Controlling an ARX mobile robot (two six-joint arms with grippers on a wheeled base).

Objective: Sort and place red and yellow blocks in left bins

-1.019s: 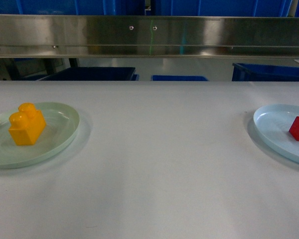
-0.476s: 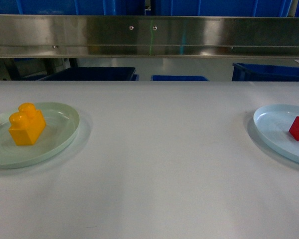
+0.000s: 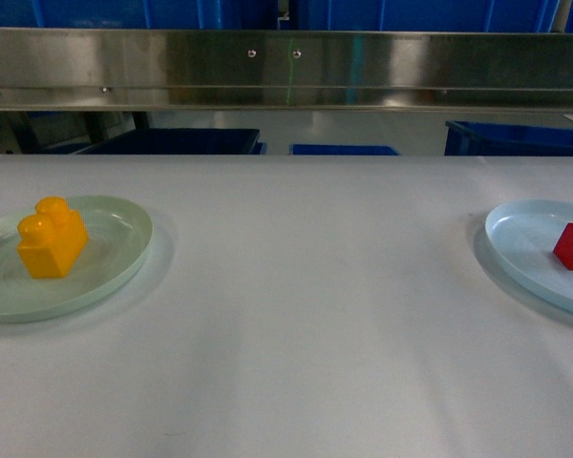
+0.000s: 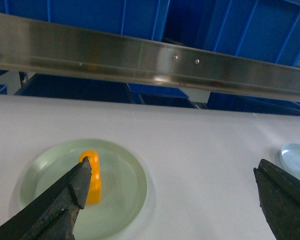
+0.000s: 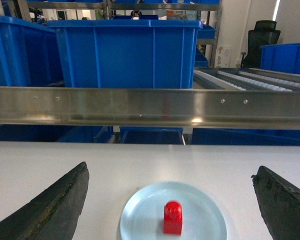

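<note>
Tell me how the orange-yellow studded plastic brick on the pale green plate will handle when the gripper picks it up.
The orange-yellow studded plastic brick looks rigid and probably hollow, so likely light. Its flat sides should suit a pinch, though the glossy plastic may be slippery. It sits flat and blocky, so it is unlikely to roll, but the smooth pale green plate beneath might slide if nudged.

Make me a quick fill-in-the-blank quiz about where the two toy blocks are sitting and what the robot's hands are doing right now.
1. The yellow block sits on a pale ____ plate.
2. The red block sits on a pale ____ plate.
3. The left hand and the right hand both have their jaws ____.
4. Behind the table runs a long ____ rail.

Missing words: green; blue; open; metal
</note>
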